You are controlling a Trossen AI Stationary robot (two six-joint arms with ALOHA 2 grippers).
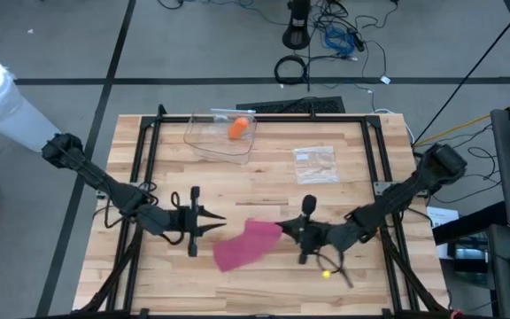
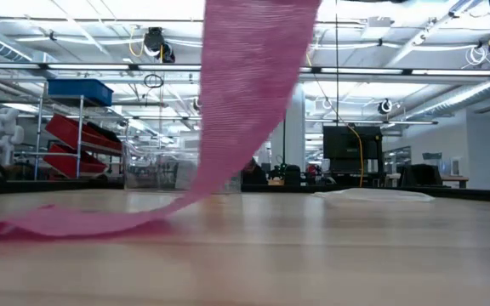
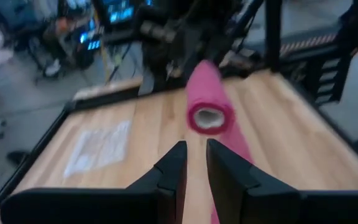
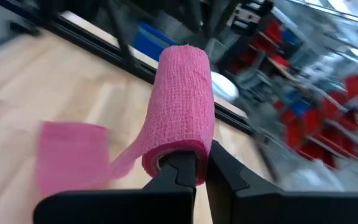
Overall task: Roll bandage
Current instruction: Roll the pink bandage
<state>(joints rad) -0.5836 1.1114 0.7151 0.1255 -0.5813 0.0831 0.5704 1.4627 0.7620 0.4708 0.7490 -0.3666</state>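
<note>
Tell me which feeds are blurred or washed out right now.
Left wrist view: soft all over, bandage and background smeared. Right wrist view: roll crisp, room behind streaked. Low view: bright ceiling lights glare, table foreground blurry. High view: sharp, evenly lit.

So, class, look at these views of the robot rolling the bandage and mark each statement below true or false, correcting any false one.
1. The right gripper is shut on the pink bandage roll. True.
2. The loose tail of the bandage lies flat on the wooden table. True.
3. The left gripper is clamped on the bandage. False: it holds nothing and points at the roll's open end from a short way off.
4. The clear container at the table's far side holds a green object. False: the object is orange.
5. The bandage is fully rolled up. False: a tail is unrolled.
</note>
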